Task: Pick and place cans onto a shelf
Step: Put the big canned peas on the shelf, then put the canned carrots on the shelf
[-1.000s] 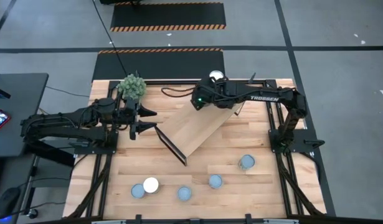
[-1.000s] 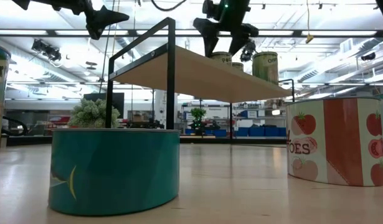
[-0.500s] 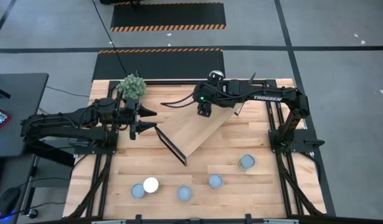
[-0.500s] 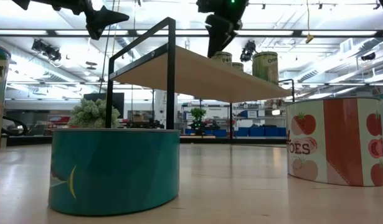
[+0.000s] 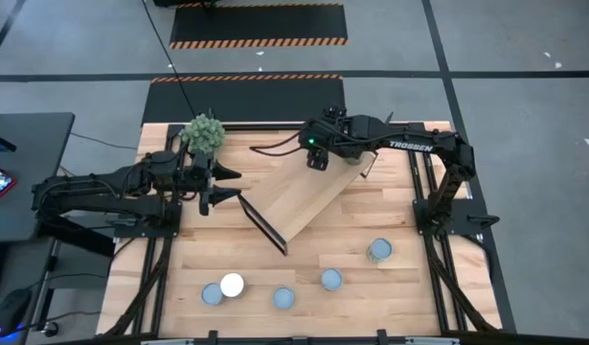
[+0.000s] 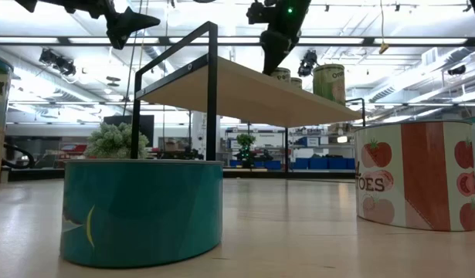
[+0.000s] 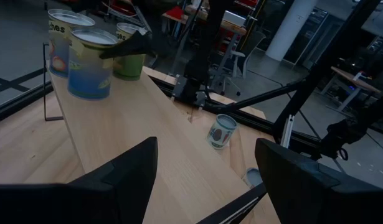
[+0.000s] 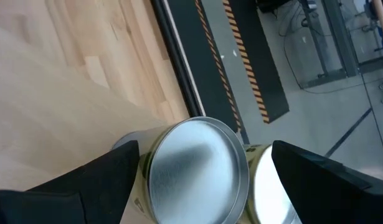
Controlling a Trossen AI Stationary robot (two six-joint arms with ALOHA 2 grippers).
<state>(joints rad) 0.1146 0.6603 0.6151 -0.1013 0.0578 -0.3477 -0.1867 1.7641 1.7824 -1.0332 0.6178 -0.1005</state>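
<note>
- Right gripper [image 5: 317, 161] hung above the far end of the shelf [image 5: 299, 199], its fingers [image 8: 60, 186] spread wide and holding nothing; in the right wrist view the silvery top of one shelved can [image 8: 194, 171] lay between them.
- Left gripper [image 5: 229, 185] waited near the plant [image 5: 203, 132], its fingers parted and empty.
- Three cans [image 7: 88, 62] stood upright in a tight group at the shelf's far end.
- Five more cans [image 5: 330, 279] stood on the table [image 5: 390, 206] in front of the shelf, well apart from both grippers; two of them touched.
- Those tins looked rigid, and probably moderately heavy if full; their smooth labelled sides could slip.
- Gripping across the round wall, about mid-height, with the can kept upright, looked soundest to me.
- Touching cans would likely need a careful approach so that neither toppled.
</note>
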